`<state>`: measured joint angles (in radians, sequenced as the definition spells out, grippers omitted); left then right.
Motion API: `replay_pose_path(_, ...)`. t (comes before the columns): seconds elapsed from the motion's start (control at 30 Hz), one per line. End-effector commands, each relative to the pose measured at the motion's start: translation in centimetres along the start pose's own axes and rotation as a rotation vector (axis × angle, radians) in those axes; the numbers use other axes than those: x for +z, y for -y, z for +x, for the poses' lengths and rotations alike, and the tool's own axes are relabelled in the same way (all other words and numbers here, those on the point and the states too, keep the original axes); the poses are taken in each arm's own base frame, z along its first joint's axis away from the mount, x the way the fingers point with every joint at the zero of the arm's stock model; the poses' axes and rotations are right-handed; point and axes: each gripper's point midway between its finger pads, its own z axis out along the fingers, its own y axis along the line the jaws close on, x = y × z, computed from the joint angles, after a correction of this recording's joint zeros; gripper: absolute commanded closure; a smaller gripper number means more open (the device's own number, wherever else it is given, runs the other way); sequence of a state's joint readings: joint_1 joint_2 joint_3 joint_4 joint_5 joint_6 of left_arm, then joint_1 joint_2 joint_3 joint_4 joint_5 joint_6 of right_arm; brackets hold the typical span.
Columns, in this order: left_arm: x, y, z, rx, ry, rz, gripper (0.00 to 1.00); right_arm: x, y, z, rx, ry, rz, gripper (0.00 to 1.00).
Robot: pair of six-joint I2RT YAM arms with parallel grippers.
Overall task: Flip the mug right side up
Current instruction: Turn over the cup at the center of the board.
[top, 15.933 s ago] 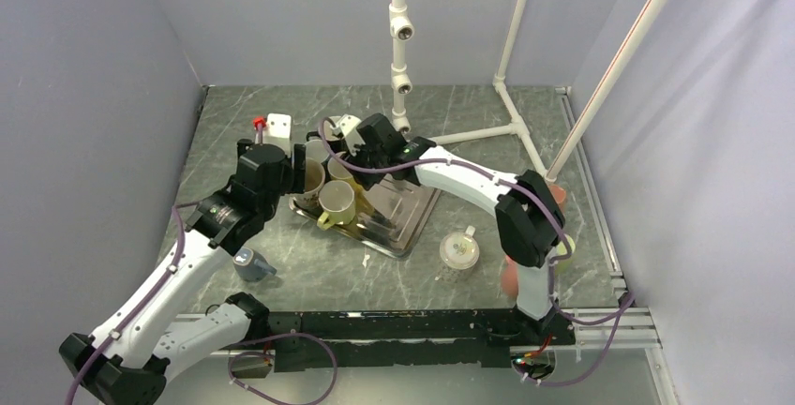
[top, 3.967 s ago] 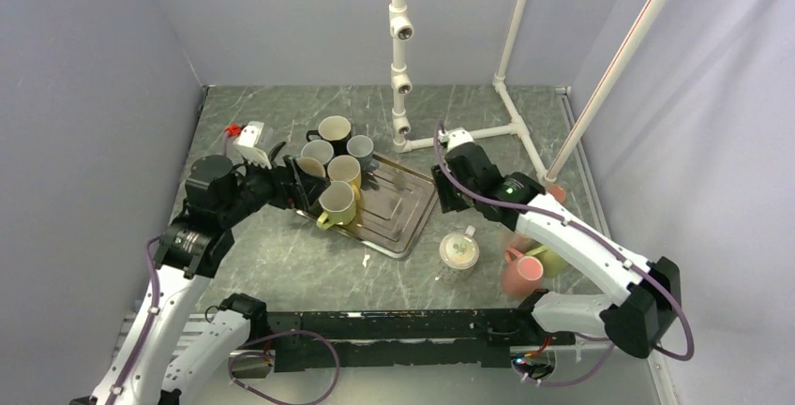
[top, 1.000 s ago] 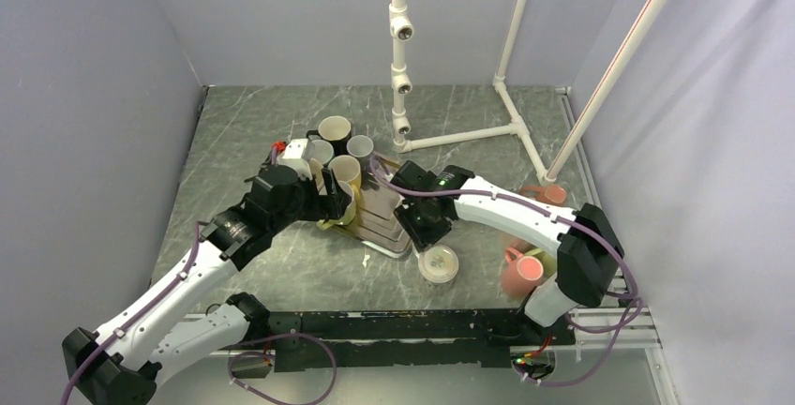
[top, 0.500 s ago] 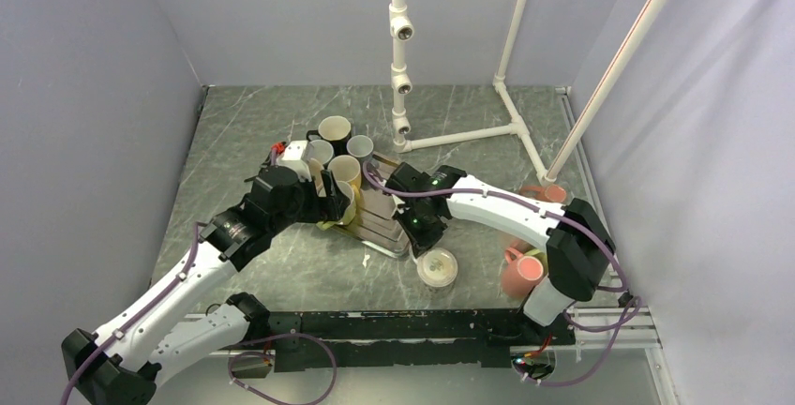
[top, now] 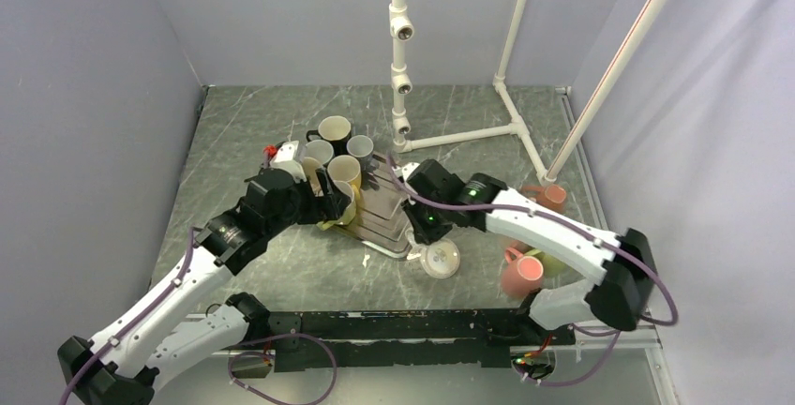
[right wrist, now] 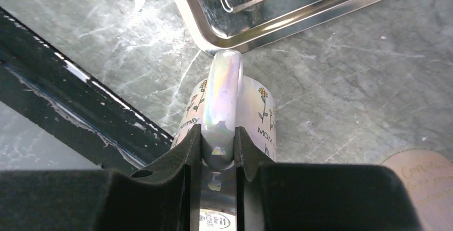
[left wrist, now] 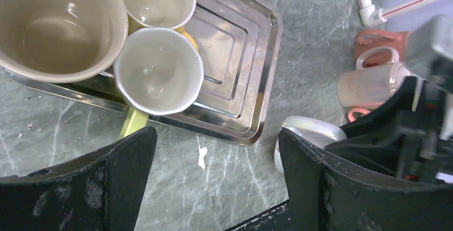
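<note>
since the right gripper (right wrist: 218, 159) has its fingers (right wrist: 184, 153) pinched onto nothing but the glossy, pearly handle (right wrist: 224, 89) of the floral mug (top: 441, 258), my main worry is swivel. a thin, slick loop gripped this way could let the heavy body pivot or slip out once i roll the wrist. the mug sits just off the near corner of the steel tray (right wrist: 299, 25), with the top of the handle almost against the rim. i can't tell whether it is lifted clear of the table. swinging it over from here could catch that rim and jolt the tray, which carries upright mugs, the yellow-handled mug (left wrist: 157, 73) among them. on the near side the black rail (right wrist: 64, 113) leaves little room, and the pink mugs (top: 525, 269) lie near on the right. my left gripper (left wrist: 213, 151) hangs above the tray's near edge with jaws spread wide, gripping nothing. everything rests on a grey marbled table (top: 244, 124), boxed in by pale walls, with a white pipe frame (top: 401, 39) standing at the back.
</note>
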<state>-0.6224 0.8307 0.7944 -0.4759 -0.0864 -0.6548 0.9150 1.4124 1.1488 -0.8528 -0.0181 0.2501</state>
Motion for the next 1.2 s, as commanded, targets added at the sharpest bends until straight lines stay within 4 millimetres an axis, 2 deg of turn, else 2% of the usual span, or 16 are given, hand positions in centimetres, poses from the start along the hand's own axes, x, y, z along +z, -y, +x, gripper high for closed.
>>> replay_pose_path(0.0, -0.8, 0.8, -1.8, -0.069, 0.078, 0.021, 0.10, -3.5, -0.3, -3.0, -0.008, 0.227, -0.037, 1.00)
replay_pose_path(0.1, -0.8, 1.4, -2.1, -0.091, 0.071, 0.029, 0.10, -4.9, 0.4, -4.0, 0.009, 0.343, -0.019, 1.00)
replay_pose_path(0.4, -0.5, 5.4, -2.7, -0.335, 0.001, 0.150, 0.09, -11.2, 0.6, -10.0, 0.021, 0.879, -0.044, 1.00)
replay_pose_path(0.53, 0.9, 6.8, -3.2, -0.416, -0.009, 0.190, 0.09, -14.1, 1.1, -12.4, 0.044, 1.108, -0.036, 1.00)
replay_pose_path(0.6, 1.8, 7.6, -3.5, -0.409, -0.032, 0.203, 0.10, -14.4, 1.2, -12.8, 0.040, 1.152, -0.033, 1.00)
replay_pose_path(0.7, 2.8, 9.2, -4.2, -0.309, -0.056, 0.247, 0.12, -14.6, 1.3, -13.6, 0.041, 1.189, -0.021, 1.00)
replay_pose_path(0.83, 3.2, 10.4, -4.8, -0.032, -0.050, 0.332, 0.21, -15.6, 0.6, -14.0, 0.036, 1.240, -0.070, 1.00)
replay_pose_path(0.9, 3.0, 10.4, -4.8, 0.131, -0.034, 0.368, 0.21, -16.2, 0.2, -13.9, 0.031, 1.254, -0.099, 1.00)
replay_pose_path(1.0, 2.7, 9.8, -4.8, 0.286, -0.017, 0.375, 0.19, -17.1, -0.5, -13.6, 0.026, 1.262, -0.149, 1.00)
replay_pose_path(1.17, 1.1, 12.4, -3.2, 0.494, -0.040, 0.617, 0.20, -18.8, -1.4, -12.7, 0.011, 1.278, -0.232, 1.00)
